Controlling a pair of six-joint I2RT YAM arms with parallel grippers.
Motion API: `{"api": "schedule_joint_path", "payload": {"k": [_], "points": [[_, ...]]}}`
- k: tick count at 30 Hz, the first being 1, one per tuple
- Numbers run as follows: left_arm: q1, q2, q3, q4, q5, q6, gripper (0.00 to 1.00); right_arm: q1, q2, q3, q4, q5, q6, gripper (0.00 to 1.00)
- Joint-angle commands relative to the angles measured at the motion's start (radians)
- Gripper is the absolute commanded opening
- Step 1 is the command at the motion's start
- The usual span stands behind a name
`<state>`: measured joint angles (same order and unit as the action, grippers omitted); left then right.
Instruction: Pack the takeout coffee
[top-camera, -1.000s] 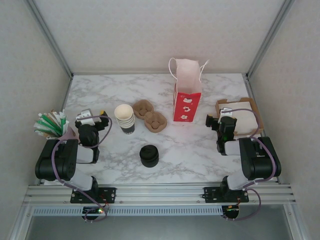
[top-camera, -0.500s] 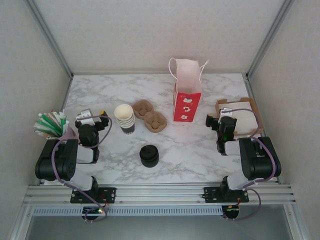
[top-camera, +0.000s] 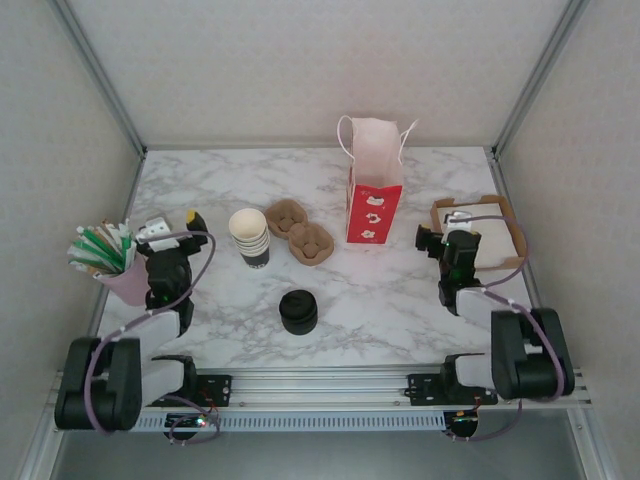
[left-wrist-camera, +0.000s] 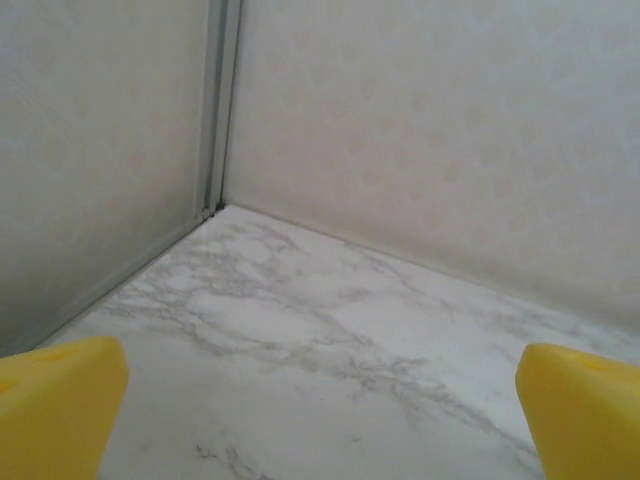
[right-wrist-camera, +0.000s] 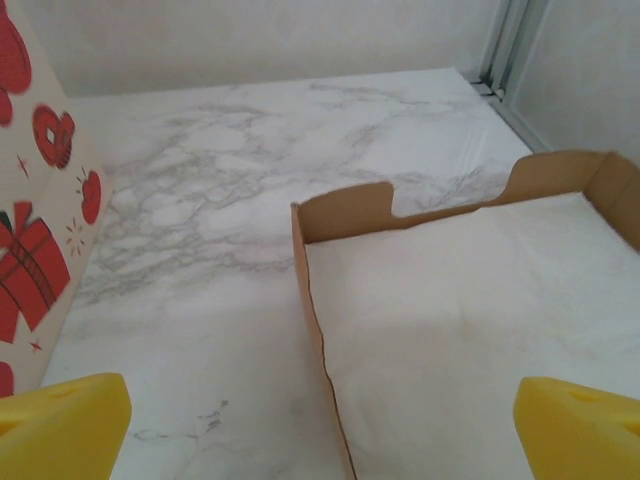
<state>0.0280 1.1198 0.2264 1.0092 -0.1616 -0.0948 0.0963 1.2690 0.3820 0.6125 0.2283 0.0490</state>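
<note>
The takeout coffee is out of view. A stack of lidless cream-rimmed cups (top-camera: 248, 236) stands left of centre, and a squat black stack of lids (top-camera: 298, 311) sits nearer the front. The red-and-white paper bag (top-camera: 374, 195) stands upright and open behind centre, and its printed side (right-wrist-camera: 40, 230) edges the right wrist view. My left gripper (top-camera: 175, 223) hovers open left of the cups, over bare marble (left-wrist-camera: 320, 400). My right gripper (top-camera: 443, 228) is open at the left wall of a cardboard tray (right-wrist-camera: 318, 320), with nothing between its yellow fingertips (right-wrist-camera: 60, 425).
A brown pulp cup carrier (top-camera: 301, 232) lies between the cups and the bag. A pink cup of green and white sticks (top-camera: 105, 255) stands at the left edge. The cardboard tray (top-camera: 505, 215) at the right holds white napkins. Enclosure walls close in on three sides.
Both arms have unfolded, their elbows dropping toward the near rail. The left gripper has shifted a little left and farther back, the right gripper slightly up. Both stay open.
</note>
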Motion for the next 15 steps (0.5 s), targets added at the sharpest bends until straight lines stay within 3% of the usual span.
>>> {"api": "schedule_joint_path", "payload": {"k": [1,5,9,15], "points": [[-0.007,-0.119,0.058,-0.198,-0.025,-0.069,0.99,0.002,-0.137,0.040,-0.224,0.032,0.022,0.99],[-0.016,-0.253,0.140,-0.381,0.042,-0.176,0.99,0.002,-0.364,0.081,-0.455,0.044,0.084,0.99],[-0.048,-0.329,0.244,-0.600,0.035,-0.373,0.99,0.002,-0.585,0.141,-0.668,0.003,0.218,0.99],[-0.096,-0.389,0.355,-0.820,0.179,-0.601,0.99,0.002,-0.740,0.343,-1.052,-0.115,0.373,0.99]]}}
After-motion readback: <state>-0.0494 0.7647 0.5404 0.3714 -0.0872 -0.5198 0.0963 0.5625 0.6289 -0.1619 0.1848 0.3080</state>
